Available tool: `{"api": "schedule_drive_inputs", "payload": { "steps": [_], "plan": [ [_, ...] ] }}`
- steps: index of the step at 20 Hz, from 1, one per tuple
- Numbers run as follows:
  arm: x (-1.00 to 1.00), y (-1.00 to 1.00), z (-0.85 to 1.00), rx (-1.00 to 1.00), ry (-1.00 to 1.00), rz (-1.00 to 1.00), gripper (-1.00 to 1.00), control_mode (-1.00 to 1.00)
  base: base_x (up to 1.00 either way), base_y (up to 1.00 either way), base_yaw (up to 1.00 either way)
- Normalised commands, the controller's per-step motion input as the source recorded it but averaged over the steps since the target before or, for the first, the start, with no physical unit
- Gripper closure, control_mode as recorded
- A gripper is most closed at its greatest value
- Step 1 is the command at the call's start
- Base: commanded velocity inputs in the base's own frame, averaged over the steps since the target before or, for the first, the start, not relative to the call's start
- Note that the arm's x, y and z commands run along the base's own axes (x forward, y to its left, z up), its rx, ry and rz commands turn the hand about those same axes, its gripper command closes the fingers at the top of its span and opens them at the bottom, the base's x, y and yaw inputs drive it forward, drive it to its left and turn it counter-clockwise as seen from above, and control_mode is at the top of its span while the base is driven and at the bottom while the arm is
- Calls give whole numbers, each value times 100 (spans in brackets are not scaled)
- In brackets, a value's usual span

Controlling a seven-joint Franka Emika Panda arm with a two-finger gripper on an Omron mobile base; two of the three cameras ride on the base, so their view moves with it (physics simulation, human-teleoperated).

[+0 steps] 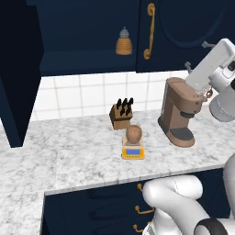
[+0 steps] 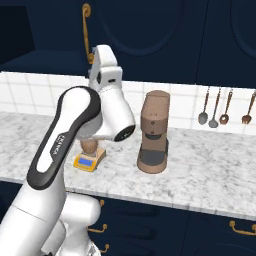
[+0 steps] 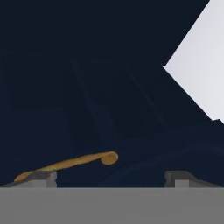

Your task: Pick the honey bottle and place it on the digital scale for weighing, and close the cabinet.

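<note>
A grey-veined white marble counter (image 1: 69, 151) runs under the large dark navy wall cabinet (image 1: 183, 27), whose left door (image 1: 16, 78) stands open. The rounded, egg-shaped tan-brown honey bottle (image 1: 134, 134) sits upright on the small flat yellow-orange digital scale (image 1: 132, 152) (blue display in front), just near the wooden knife block (image 1: 121, 114) and left of the brown coffee machine (image 1: 180, 112). The two-finger gripper (image 3: 110, 177) is wide apart, holding nothing, near a curved brass handle (image 3: 70, 164).
</note>
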Motion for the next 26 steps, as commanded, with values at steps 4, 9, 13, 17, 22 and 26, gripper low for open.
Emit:
{"api": "schedule_drive_inputs", "payload": {
  "steps": [4, 9, 13, 17, 22, 26],
  "plan": [
    [-100, 32, -10, 4, -20, -1, -100, -100, 0, 0, 0],
    [-100, 35, -31, 0, -3, -1, -100, -100, 0, 0, 0],
    [-100, 47, -22, -4, -5, 1, -100, -100, 0, 0, 0],
    [-93, 68, -19, -1, 0, 2, -100, -100, 0, 0, 0],
    [-36, 100, -27, 0, 0, 0, -100, -100, 0, 0, 0],
    [-48, 100, -32, 0, 0, 0, -100, -100, 0, 0, 0]
  ]
}}
